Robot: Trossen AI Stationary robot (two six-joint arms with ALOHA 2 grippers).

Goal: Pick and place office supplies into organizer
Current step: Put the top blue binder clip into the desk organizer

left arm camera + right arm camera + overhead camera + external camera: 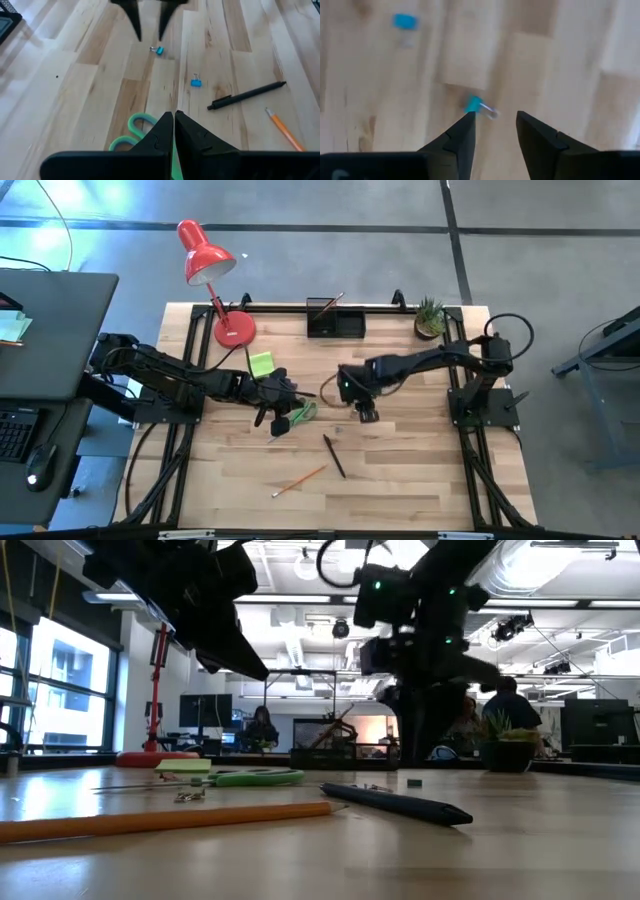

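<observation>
Wooden table – right gripper parted over a blue clip, left gripper closed.

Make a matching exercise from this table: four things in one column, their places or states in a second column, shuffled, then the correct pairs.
Things:
1. left gripper
2. right gripper
3. organizer
4. pencil

Places or states:
A. near the table's front edge
B. open, above a small blue clip
C. at the table's back edge, between lamp and plant
D. shut, above the green scissors

Pairs: 1-D, 2-B, 3-C, 4-A
</observation>
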